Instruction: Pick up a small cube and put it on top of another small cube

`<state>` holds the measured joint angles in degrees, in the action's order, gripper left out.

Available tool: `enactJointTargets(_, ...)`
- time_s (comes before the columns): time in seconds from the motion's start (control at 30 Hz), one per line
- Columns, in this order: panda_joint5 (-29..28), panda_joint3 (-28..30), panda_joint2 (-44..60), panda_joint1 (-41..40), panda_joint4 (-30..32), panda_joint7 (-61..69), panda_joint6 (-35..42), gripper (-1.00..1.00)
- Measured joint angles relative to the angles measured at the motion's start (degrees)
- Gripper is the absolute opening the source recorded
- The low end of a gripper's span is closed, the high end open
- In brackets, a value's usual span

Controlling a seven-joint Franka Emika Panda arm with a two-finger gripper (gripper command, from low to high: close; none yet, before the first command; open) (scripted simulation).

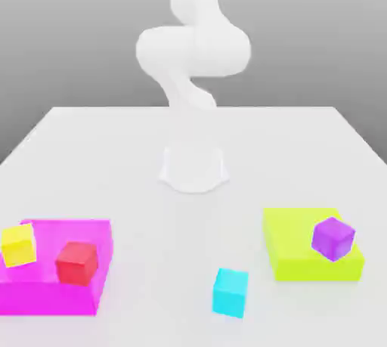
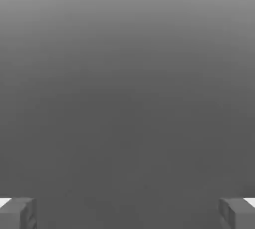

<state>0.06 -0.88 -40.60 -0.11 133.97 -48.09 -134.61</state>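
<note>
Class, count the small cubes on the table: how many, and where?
4: yellow cube and red cube on the magenta slab; purple cube on the lime slab; cyan cube between.

It was a simulated test scene: a plain white counter (image 1: 113, 156) under a featureless grey backdrop, with flat-coloured blocks and a smooth white arm (image 1: 193, 51).

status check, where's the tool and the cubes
Tool open, holding nothing. Cyan cube alone on table; red cube on magenta pad; purple cube on lime pad. Nothing stacked yet.
</note>
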Motion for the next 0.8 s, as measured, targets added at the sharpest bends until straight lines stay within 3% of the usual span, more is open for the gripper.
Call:
enactJointTargets(0.57, -1.2, -7.0, 35.6, -1.2, 14.9, -16.6, -19.3, 0.00)
enactJointTargets(0.8, -4.0, -6.2, 50.2, 1.0, 18.9, -23.5, -28.1, 0.00)
